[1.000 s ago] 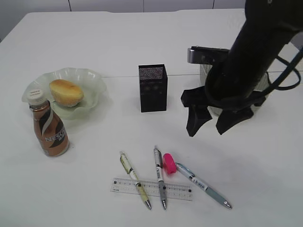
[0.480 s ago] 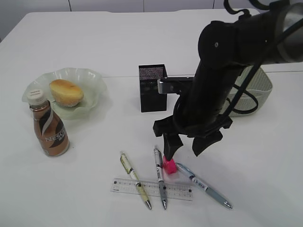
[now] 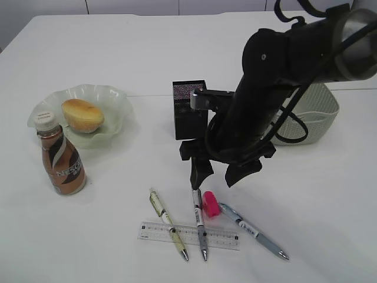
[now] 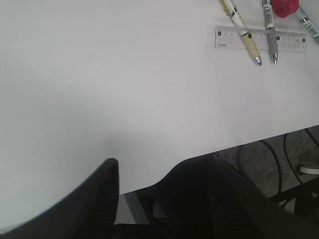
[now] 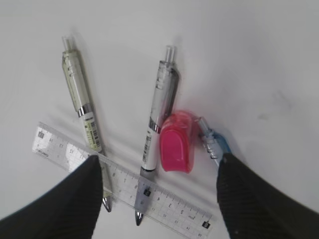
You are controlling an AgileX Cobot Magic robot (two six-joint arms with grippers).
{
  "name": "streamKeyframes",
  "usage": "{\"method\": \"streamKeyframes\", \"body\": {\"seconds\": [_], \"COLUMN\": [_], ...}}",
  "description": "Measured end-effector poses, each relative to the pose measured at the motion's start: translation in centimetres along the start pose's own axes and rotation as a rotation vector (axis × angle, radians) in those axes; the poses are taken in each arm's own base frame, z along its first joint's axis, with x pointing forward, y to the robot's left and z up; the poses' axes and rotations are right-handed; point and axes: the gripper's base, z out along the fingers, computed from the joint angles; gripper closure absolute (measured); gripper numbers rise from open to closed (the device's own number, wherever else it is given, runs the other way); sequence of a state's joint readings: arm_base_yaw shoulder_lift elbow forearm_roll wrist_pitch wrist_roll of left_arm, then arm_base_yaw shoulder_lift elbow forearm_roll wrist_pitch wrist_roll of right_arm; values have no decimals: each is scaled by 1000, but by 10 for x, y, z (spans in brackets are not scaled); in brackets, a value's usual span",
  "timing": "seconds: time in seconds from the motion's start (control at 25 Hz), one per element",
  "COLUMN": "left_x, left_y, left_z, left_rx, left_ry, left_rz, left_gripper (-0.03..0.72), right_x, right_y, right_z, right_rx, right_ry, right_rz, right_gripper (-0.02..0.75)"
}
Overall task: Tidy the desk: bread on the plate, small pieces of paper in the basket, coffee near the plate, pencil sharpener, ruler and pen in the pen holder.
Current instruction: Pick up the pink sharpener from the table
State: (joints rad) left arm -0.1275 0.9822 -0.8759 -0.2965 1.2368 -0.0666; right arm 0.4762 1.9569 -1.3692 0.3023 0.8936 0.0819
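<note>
My right gripper (image 3: 217,175) hangs open just above the pink pencil sharpener (image 5: 177,142) and the middle pen (image 5: 160,117), holding nothing. Two more pens (image 3: 168,224) (image 3: 253,231) lie beside them, and two pens cross the clear ruler (image 3: 221,237). The black mesh pen holder (image 3: 187,94) stands behind the arm. The bread (image 3: 82,115) rests on the green plate (image 3: 115,100), with the coffee (image 3: 62,162) upright in front of it. No small pieces of paper are in view. My left gripper (image 4: 149,169) is open and empty over the desk's front edge.
The basket (image 3: 323,115) sits at the right, half hidden by the right arm. The left wrist view shows the ruler (image 4: 284,41) and pen tips far off at the top right, and cables beyond the desk (image 4: 124,89) edge.
The right arm has swung from the basket leftward and down to the pens and sharpener. Its jaws stayed open. Nothing on the desk has moved.
</note>
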Motion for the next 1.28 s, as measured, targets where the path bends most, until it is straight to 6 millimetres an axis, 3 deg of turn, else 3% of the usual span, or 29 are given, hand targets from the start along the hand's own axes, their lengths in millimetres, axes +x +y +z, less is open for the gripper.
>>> {"method": "streamKeyframes", "body": {"seconds": [0.28,0.68,1.28], "left_x": [0,0,0], "left_y": [0,0,0], "left_z": [0,0,0], "left_rx": [0,0,0], "left_ry": [0,0,0], "left_rz": [0,0,0], "left_gripper": [275,302,315], "right_x": [0,-11,-11], "right_y": [-6,-5,-11], "right_z": [25,38,40], "right_rx": [14,16,79], "right_ry": [55,101,159], "right_rz": [16,14,-32], "right_gripper": [185,185,188]}}
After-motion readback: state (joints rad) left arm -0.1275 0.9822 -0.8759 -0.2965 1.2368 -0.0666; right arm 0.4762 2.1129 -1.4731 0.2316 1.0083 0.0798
